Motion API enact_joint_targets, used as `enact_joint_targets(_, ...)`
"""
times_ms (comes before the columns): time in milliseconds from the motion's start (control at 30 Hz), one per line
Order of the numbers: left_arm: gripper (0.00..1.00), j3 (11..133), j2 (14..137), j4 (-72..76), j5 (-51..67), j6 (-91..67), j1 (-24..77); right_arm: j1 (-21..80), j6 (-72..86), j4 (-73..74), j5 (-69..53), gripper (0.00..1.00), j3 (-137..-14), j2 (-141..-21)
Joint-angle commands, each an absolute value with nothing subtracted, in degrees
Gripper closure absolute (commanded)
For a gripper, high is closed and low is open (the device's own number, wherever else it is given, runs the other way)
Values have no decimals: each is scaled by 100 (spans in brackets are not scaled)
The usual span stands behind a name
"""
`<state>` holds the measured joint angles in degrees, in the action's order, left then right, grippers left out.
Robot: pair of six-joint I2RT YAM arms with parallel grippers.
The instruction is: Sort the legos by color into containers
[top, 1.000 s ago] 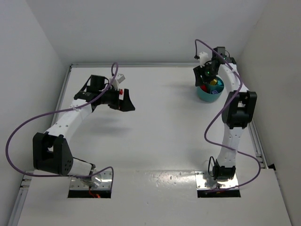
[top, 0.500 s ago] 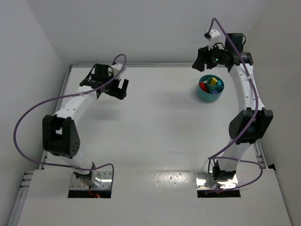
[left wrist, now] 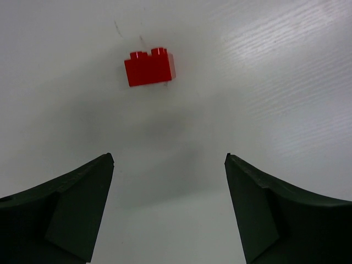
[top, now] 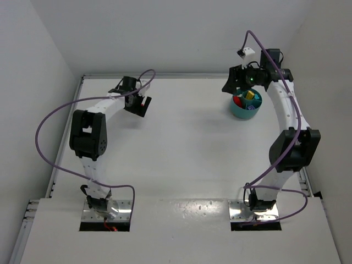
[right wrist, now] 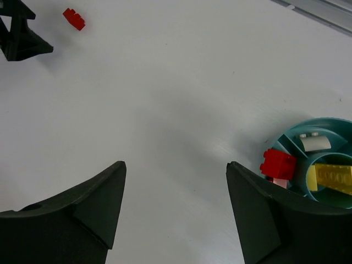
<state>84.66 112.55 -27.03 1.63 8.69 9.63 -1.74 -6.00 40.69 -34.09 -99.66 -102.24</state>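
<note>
A red lego (left wrist: 149, 68) lies on the white table, just ahead of my left gripper (left wrist: 169, 159), which is open and empty above the table. From above, that gripper (top: 139, 106) is at the back left with the red lego (top: 144, 101) beside it. The teal tub (top: 246, 109) stands at the back right and holds red, yellow and white legos. My right gripper (top: 233, 82) is open and empty, raised just left of the tub. The right wrist view shows the tub (right wrist: 324, 127), a red lego (right wrist: 279, 164) in it, and the far loose red lego (right wrist: 73, 18).
White walls close the table at the back and both sides. A metal rail (right wrist: 324, 12) runs along the table edge near the tub. The left gripper's fingers (right wrist: 19, 33) show at the top left of the right wrist view.
The left arm has folded back and its gripper moved toward the back left. The right gripper has lifted off the tub and now hangs just left of it.
</note>
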Motion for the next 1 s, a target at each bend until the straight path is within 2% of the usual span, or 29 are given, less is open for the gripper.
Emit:
enact_joint_targets(0, 14, 8885, 11495, -2435, 219, 782, 888, -185, -563, 3946, -3437, 25, -9914, -9862)
enact_joint_targets(233, 19, 9290, 12110, -2312, 281, 615, 835, -185, -563, 3946, -3384, 21, -9861, -9861)
enact_joint_targets(667, 47, 9799, 12752, -2188, 220, 194, 835, -185, -563, 3946, -3331, 21, -9861, -9984)
enact_joint_targets(967, 45, 10257, 13087, -2188, 220, 141, 835, -185, -563, 3946, -3278, 21, -9861, -9984)
